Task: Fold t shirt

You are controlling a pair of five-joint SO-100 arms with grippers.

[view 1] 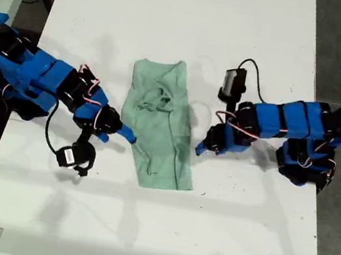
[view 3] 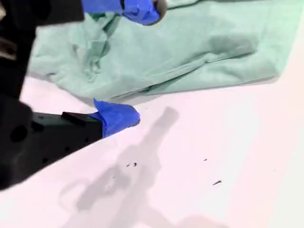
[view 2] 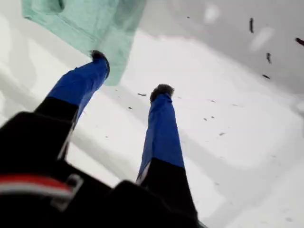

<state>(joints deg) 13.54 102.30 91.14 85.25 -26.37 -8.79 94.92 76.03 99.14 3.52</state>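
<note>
The mint-green t shirt [view 1: 161,122] lies wrinkled, folded oblong, flat mid-table.

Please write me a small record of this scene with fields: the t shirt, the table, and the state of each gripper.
t shirt: pale mint-green t shirt, wrinkled, narrow oblong, lying flat
table: white table; the shirt is near its middle, between the two arms
my first gripper: open, holding nothing; one fingertip is at the shirt's edge, contact unclear
my second gripper: open, holding nothing; one finger over the shirt, the other over bare table beside its edge
grasp: not yet made
</note>
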